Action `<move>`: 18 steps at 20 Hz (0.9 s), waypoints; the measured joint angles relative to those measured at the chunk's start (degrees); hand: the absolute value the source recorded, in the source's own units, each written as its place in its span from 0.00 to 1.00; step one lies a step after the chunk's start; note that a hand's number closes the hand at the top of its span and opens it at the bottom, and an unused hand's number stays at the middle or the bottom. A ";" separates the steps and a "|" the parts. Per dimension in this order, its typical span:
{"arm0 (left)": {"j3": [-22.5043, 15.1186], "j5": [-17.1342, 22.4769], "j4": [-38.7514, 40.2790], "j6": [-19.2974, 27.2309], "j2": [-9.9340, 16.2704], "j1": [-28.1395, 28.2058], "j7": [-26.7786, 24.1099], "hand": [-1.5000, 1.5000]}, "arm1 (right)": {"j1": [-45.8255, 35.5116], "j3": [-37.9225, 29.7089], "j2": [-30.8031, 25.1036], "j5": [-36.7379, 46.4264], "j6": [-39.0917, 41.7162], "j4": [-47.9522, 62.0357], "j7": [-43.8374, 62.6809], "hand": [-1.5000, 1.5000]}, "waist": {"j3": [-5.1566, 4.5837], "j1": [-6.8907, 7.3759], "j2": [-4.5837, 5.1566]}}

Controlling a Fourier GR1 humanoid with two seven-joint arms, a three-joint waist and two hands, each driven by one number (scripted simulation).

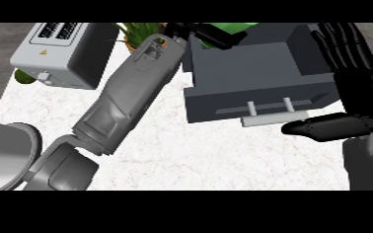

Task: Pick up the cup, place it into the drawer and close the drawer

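The green cup lies tilted at the top of the view, over the back edge of the open dark grey drawer. My left hand is shut on it, and its grey forearm runs diagonally up from the lower left. The hand hides part of the cup. The drawer's inside shows nothing in it, and its pale bar handle faces me. My right hand stands open along the drawer's right side, fingers straight and pointing away. Its thumb points left, past the drawer's front right corner, just below the handle.
A white toaster stands at the back left with a small green object beside it. A potted plant sits behind my left forearm. The grey round shell of my left upper arm fills the lower left edge. The white marble counter spreads in front.
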 measured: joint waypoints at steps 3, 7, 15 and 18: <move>-2.96 0.55 2.38 -1.50 0.00 -0.89 2.02 1.00 | -2.17 0.32 -0.04 -0.32 0.19 0.87 0.35 0.00 | 0.02 -1.46 0.40; -6.34 1.81 3.69 -2.87 -0.01 0.40 2.27 0.00 | -3.11 1.12 0.05 -0.70 0.86 0.85 0.61 0.00 | 0.02 -3.10 0.72; -7.17 8.10 1.49 -3.33 0.00 3.42 -2.08 0.00 | -4.86 4.88 1.42 -4.81 5.54 1.35 0.88 1.00 | -0.04 -5.37 1.44; -6.26 11.50 -0.44 -4.45 -0.01 3.86 -4.64 0.00 | -5.55 7.51 1.51 -7.92 9.72 1.20 1.33 1.00 | -0.08 -5.60 1.42</move>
